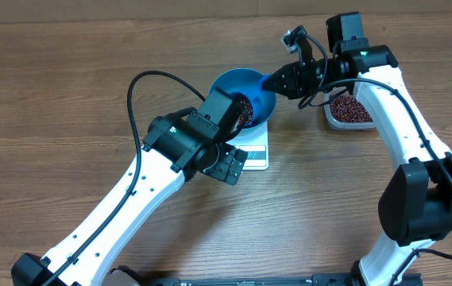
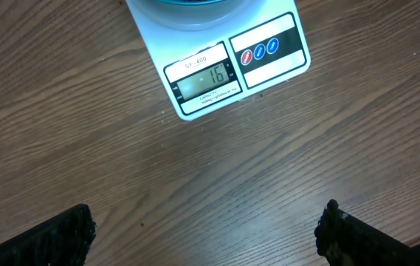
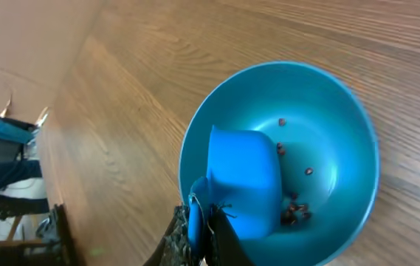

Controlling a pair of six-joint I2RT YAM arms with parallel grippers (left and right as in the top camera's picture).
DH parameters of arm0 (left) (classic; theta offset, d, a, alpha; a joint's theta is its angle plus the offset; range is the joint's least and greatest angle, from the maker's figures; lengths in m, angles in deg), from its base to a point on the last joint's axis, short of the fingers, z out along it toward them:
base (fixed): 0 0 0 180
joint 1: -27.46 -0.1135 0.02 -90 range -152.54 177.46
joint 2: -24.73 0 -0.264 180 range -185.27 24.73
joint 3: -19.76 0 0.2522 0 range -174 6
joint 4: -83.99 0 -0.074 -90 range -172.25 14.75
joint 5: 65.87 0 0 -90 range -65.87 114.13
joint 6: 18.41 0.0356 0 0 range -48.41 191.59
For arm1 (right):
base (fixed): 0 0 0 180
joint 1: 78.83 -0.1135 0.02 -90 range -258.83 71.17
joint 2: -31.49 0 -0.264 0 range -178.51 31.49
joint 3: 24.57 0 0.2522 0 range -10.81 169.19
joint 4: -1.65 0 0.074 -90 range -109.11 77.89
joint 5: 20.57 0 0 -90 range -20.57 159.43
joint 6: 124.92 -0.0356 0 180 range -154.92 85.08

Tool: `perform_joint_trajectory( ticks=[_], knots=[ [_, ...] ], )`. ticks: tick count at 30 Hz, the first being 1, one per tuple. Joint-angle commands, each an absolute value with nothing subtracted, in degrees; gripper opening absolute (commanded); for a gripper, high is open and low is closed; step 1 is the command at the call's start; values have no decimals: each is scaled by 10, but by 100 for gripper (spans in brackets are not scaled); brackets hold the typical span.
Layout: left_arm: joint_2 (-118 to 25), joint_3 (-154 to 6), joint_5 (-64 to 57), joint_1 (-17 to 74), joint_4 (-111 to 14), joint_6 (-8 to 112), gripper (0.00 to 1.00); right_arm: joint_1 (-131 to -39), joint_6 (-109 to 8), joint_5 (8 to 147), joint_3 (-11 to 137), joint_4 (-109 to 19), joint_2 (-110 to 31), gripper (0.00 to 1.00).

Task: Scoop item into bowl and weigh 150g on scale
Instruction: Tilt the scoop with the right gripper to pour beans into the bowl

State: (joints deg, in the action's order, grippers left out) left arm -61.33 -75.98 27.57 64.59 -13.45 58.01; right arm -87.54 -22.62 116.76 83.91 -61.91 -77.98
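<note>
Overhead view: the bowl (image 1: 237, 79) stood on the scale (image 1: 256, 152) at mid-counter (image 1: 67, 95). The right claw (image 3: 201, 222), pressed together on the handle of the scoop (image 3: 243, 181), held it tipped inside the bowl from 2 o'clock. A few beans (image 3: 294, 214) lay on the bowl's bottom. The left claw (image 2: 206, 247), spread wide and empty, hovered at the scale's lower left. A tub (image 1: 351, 111) of beans sat at the bowl's 3 o'clock.

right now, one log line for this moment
right hand: shut on scoop over bowl | beans: some in bowl | bowl: on scale | left hand: open
</note>
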Motion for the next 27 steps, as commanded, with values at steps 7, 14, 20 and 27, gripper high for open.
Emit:
perform_joint_trajectory(
  ticks=[7, 14, 20, 27],
  knots=[
    [-611, -771, 279, 646, -135, 576, 100, -875, -260, 1168, 857, -582, -752, 4],
    [-611, -771, 279, 646, -135, 576, 100, -875, -260, 1161, 876, -587, -752, 4],
    [-611, -771, 279, 646, -135, 576, 100, -875, -259, 1142, 912, -608, -752, 4],
    [-611, -771, 279, 646, -135, 576, 100, -888, -259, 1093, 925, -629, -751, 4]
  ],
)
